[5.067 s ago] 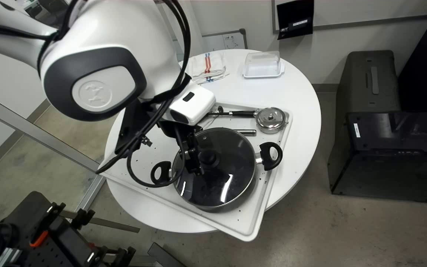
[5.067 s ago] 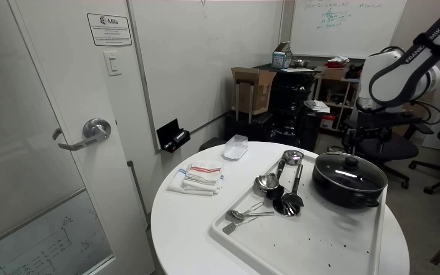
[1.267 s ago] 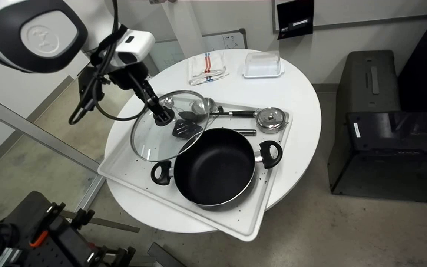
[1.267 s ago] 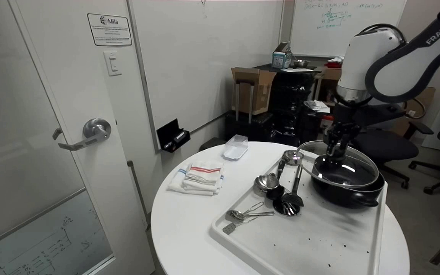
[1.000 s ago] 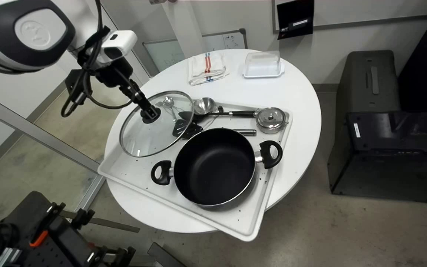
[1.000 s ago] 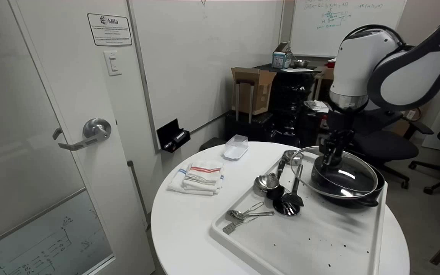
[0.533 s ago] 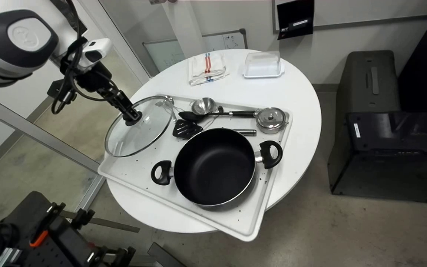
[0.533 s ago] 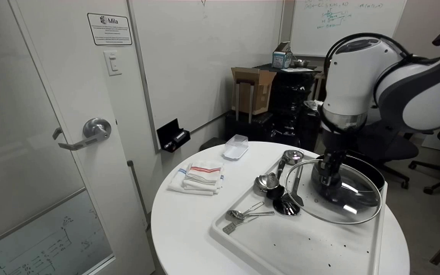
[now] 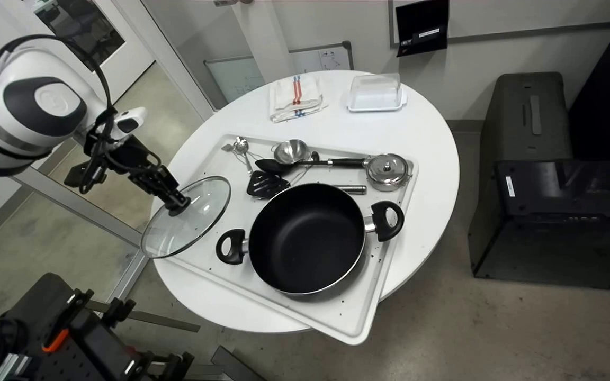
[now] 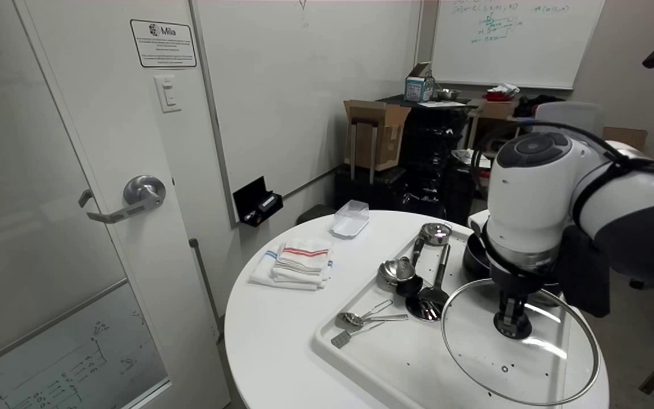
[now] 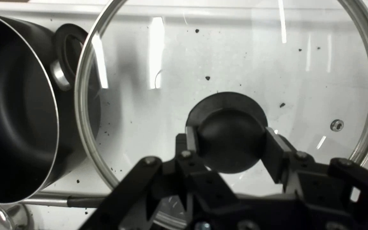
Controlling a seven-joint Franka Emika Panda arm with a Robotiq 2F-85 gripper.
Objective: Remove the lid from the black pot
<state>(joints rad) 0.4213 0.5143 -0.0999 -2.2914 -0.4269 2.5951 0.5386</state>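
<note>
The black pot (image 9: 307, 241) stands uncovered on the tray, its dark inside showing. The transparent glass lid (image 9: 207, 209) is off to one side of it, tilted, over the tray's corner and reaching past its edge. In the wrist view, my gripper (image 11: 230, 137) is shut on the lid's dark centre knob (image 11: 232, 150), one finger on each side. The lid's metal rim (image 11: 83, 95) overlaps the pot's side handle (image 11: 64, 48) in that view. How high the lid hangs above the tray I cannot tell. In an exterior view, the arm and lid (image 10: 537, 375) partly hide the pot (image 10: 474, 258).
Beside the pot on the white tray (image 9: 363, 317) lie a black slotted spatula (image 9: 265, 185), a silver ladle (image 9: 290, 152) and a round metal strainer (image 9: 387, 172). Small spoons (image 10: 352, 320) lie near a tray corner. Folded towels (image 10: 298, 264) and a clear plastic box (image 9: 375, 94) sit behind.
About five seconds ago the lid lay on the pot; it has since been lifted off by its knob. During the last second, gripper and lid moved farther from the pot, which has stayed in place.
</note>
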